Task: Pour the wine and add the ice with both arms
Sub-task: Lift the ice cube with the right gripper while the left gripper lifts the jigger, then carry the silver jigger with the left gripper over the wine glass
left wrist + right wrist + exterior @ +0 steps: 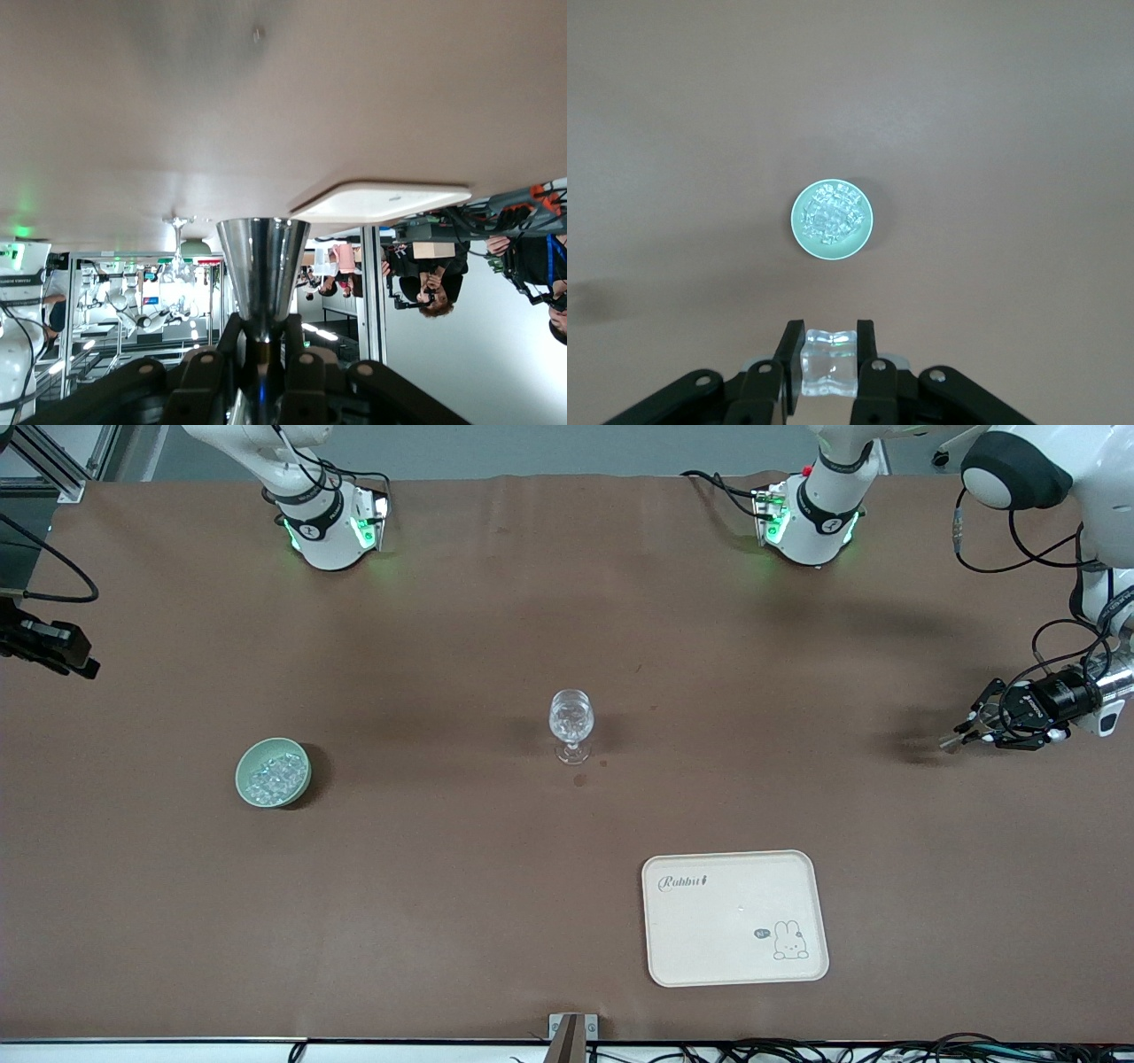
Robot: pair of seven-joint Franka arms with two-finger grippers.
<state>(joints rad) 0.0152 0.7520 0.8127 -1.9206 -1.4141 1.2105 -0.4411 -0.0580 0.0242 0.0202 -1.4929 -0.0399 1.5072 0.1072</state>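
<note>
Colours on my table right now

I see a plain brown table (443,646), a pale green bowl (252,766) of clear whitish ice (275,777), a clear stemmed glass (571,722), and a cream tray (709,957) with grey "Rabbit" lettering and a bunny outline. My arms (833,505) are white with black grippers; the left gripper (262,341) pinches something shiny silver.

A stemmed glass (571,726) stands mid-table on a brown cloth (443,646). Toward the left arm's end, the left gripper (961,735) hangs low over bare cloth, well apart from the glass, pinching a small shiny object. Well apart from it toward the right arm's end sits a green bowl (273,773) of ice (275,776). A cream rabbit tray (734,918) lies nearer the camera than the glass.
</note>
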